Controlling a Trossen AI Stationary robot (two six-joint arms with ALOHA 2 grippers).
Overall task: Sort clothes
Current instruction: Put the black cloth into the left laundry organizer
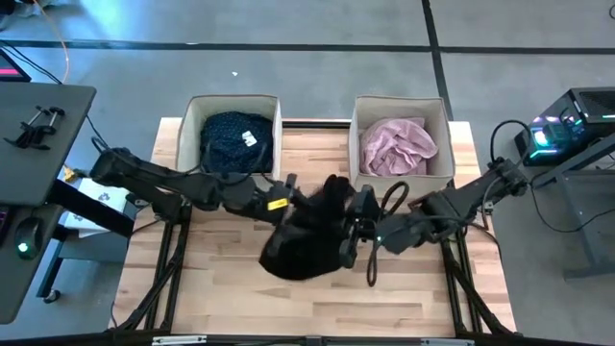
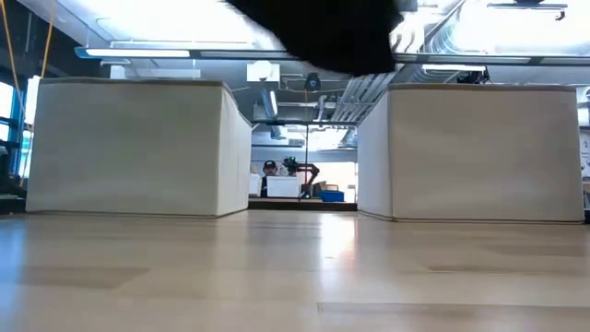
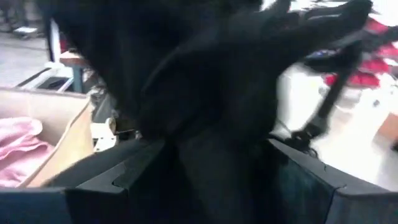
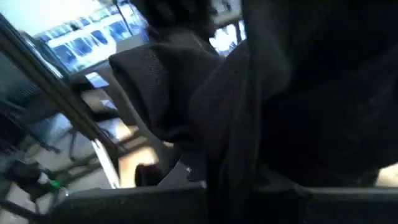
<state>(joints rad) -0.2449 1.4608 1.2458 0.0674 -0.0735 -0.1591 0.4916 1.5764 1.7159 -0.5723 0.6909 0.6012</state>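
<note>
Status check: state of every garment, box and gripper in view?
Black garment: lifted off the table, held by the right arm only.
Navy dotted shirt with white label: in left beige fabric box.
Pale pink shirt: in right beige fabric box.
Left gripper: jaws part open at garment.
Right gripper: jaws shut on garment.

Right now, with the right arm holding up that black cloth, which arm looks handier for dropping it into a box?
Probably left. The black garment hangs from the right gripper, but the left box already holds the dark navy dotted shirt; the right box holds the pink shirt.
</note>
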